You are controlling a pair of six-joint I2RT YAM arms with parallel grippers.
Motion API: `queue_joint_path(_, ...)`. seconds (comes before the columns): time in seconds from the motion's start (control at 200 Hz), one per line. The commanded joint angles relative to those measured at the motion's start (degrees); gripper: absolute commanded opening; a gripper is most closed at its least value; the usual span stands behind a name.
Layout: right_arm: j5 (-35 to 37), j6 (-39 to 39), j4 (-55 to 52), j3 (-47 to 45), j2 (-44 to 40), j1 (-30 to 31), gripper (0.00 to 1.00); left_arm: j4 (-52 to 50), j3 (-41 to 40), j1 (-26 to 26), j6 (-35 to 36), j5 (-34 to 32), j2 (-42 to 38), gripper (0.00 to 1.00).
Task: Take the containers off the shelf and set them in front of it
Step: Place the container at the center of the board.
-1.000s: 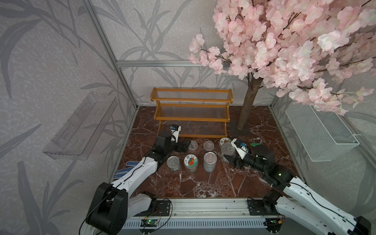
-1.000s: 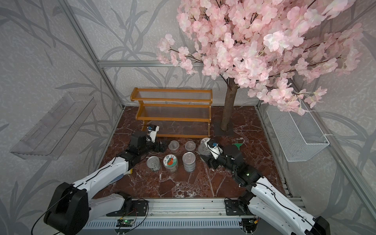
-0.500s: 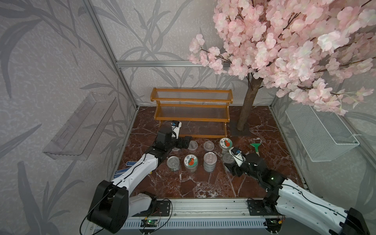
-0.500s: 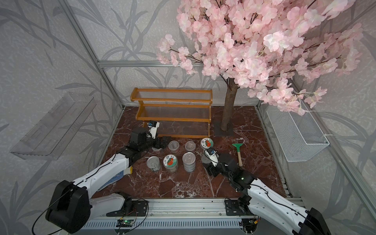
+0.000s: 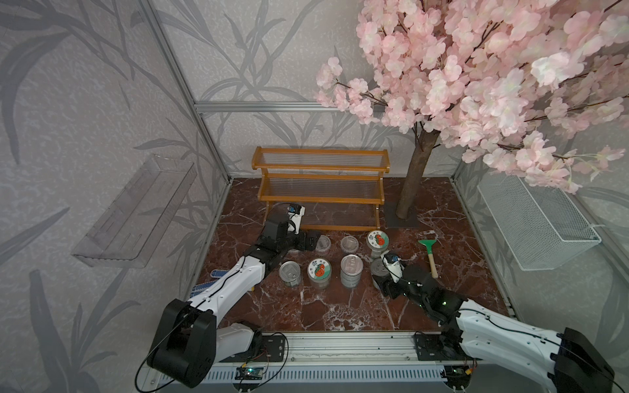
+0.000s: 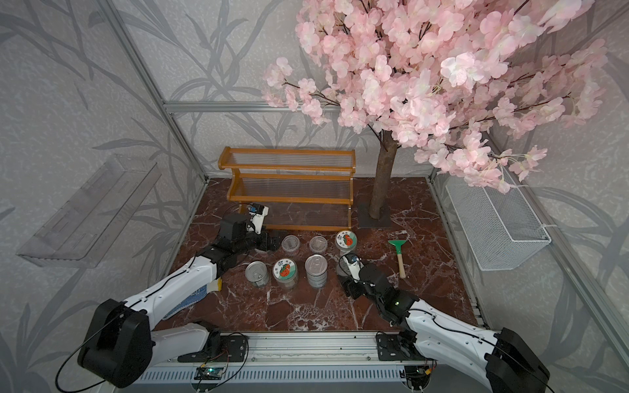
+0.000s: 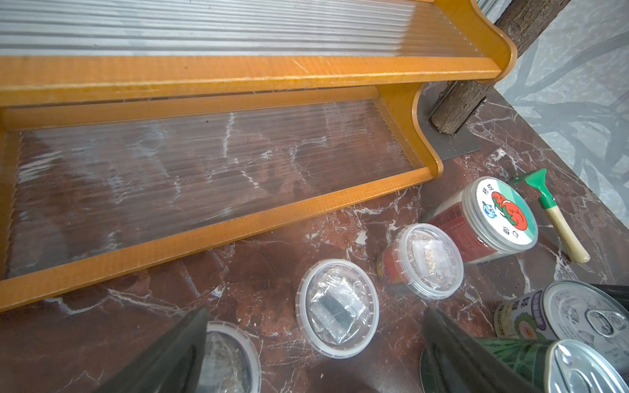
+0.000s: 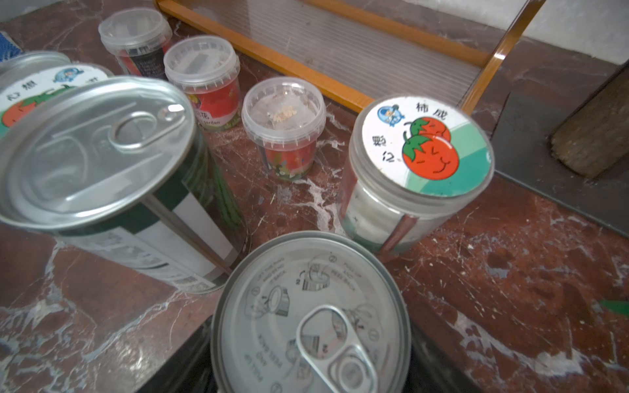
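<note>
Shelf: stands against the back wall, all three ribbed tiers bare.
Right arm, just now: pulled back toward the front, unmasking the rear glass jar covered a second ago.
Left arm: barely shifted.
Meaning for the task: judged nearly done, with all eight containers down on the marble floor in two rows before the shelf and one release left.
Right gripper: closed partway around the last tin can at the front row's right end; lifted or resting, cannot tell.
Left gripper: spread wide, empty, poised over the leftmost clear cup.
Other tin cans: upright, sealed, pull-tabs intact, contents unseen.
Front glass jar: tomato lid on, like the rear one, where something pale shows through the glass.
Middle clear cup: holds a dark packet.
Right clear cup: holds a packet of pale seeds.
</note>
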Motion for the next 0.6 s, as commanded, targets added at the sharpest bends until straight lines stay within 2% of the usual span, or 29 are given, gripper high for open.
queue_joint_path(0.0,3.7,0.8,4.4,-0.8,0.1,1.0,0.76,-1.3,1.9,0.2,0.8,1.4,-0.1,1.0)
queue_joint_path(0.215,4.5,0.8,0.7,-2.7,-4.3,1.9,0.76,-1.4,0.0,0.2,0.6,1.8,-1.5,1.0)
queue_joint_path(0.595,3.6,0.8,-1.4,-1.4,-2.9,1.9,0.76,-1.4,-1.5,0.3,-0.2,-0.3,-3.3,1.0)
